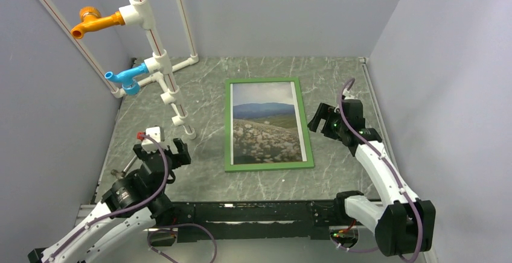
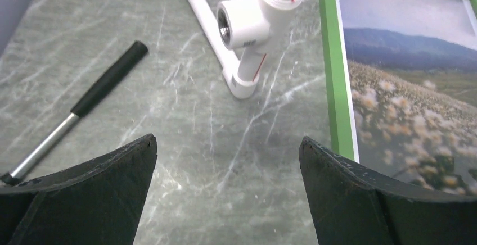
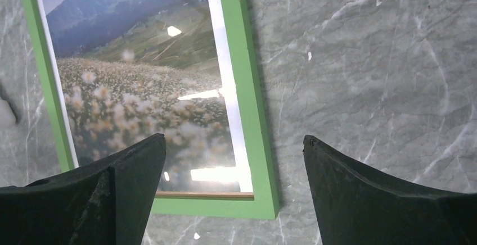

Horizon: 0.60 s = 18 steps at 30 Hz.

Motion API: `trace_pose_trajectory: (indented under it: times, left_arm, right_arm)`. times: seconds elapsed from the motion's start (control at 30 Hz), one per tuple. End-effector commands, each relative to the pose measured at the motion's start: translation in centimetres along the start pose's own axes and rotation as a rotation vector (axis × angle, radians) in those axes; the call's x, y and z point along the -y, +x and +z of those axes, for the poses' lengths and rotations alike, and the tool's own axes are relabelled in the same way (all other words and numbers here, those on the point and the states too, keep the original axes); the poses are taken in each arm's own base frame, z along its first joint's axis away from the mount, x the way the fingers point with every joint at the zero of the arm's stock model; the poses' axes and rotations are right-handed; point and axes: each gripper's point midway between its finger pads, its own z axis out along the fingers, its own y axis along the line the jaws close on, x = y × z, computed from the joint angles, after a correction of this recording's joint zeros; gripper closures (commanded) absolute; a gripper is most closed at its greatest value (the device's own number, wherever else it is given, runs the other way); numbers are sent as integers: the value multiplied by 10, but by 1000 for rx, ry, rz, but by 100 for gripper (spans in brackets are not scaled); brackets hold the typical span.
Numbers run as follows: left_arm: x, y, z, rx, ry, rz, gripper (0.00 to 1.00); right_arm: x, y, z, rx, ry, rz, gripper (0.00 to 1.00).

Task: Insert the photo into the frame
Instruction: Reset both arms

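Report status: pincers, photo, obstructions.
Left pincer open, empty; right pincer open, empty. Photo sits inside green frame, flat on table. Pipe rack and black-handled tool left of frame, not touching.

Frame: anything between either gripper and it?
Right gripper: nothing visible, only bare table up to the frame's right edge. Left gripper: the white pipe stand's foot sits ahead, just left of the frame; the path to the frame's near left edge looks clear.

No readable text — just a blurred mark on the pipe fitting [image 2: 242, 23].
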Motion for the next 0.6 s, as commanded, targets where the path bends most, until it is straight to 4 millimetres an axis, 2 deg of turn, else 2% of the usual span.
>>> trace_pose_trajectory:
  times: [0.0,0.1,0.3,0.37,0.47,0.57]
  left_arm:
    - [-2,-22,7,157,5,92,1]
    - [9,-29,12,239,64,170,1]
    - [20,-24,21,287,112,267,0]
    - [28,-23,26,304,146,325,1]
    - [26,-18,36,289,130,337,1]
    - [26,-13,49,261,138,360,1]
  right_arm:
    - [3,-13,-1,87,-9,-31,7]
    - [9,-10,1,93,-1,-38,7]
    - [16,-11,1,162,-14,-89,8]
    - [17,-16,-5,224,-22,-112,8]
    - [19,-24,-15,310,-22,-147,8]
    - [22,-22,-20,347,-17,-160,8]
